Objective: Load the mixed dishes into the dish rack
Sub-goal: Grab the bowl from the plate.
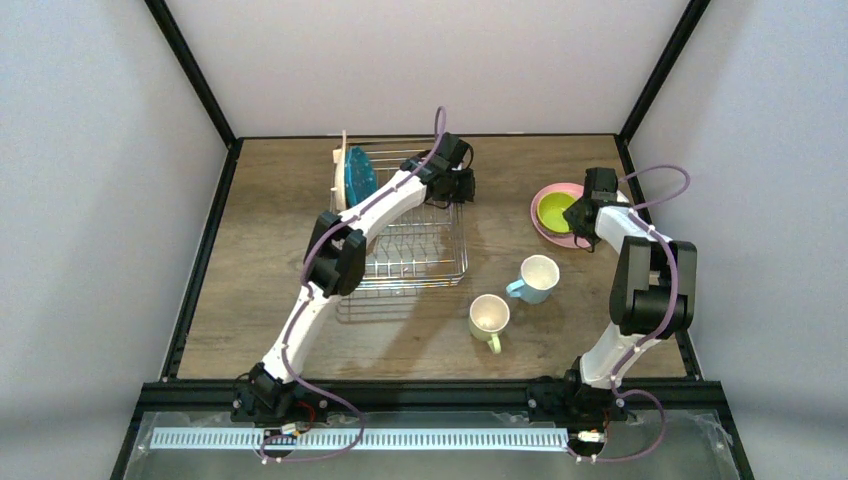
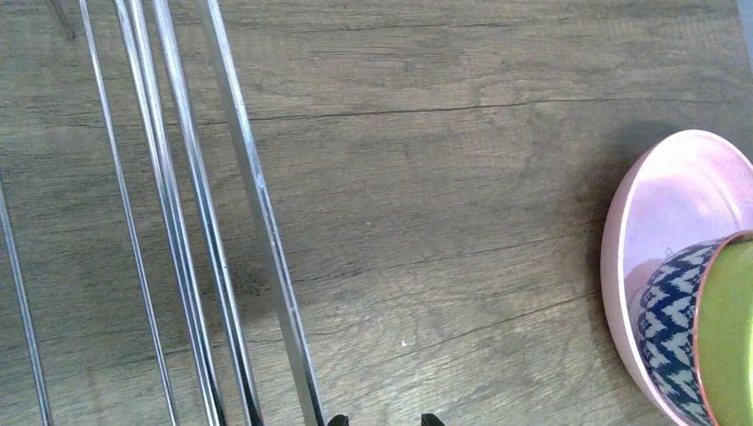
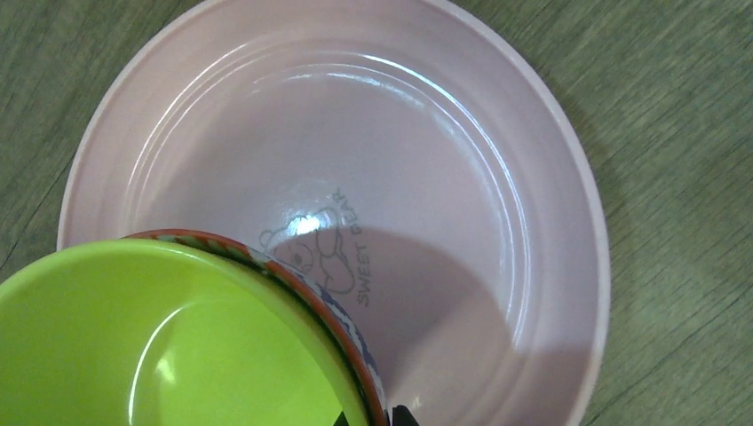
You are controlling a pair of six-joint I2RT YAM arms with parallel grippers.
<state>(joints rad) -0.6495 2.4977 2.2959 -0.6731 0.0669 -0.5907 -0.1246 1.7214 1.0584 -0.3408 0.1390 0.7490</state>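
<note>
Though glossy, zigzag-patterned bowl (image 3: 178,337), lime inside

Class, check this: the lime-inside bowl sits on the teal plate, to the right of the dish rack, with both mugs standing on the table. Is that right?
One slip: the bowl sits on the pink plate, as the top view shows. The rest holds.

Wooden table (image 1: 260,320): dish rack (image 1: 440,252), pink plate (image 1: 545,200), light-blue mug (image 1: 538,278), yellow-green mug (image 1: 489,317).
</note>
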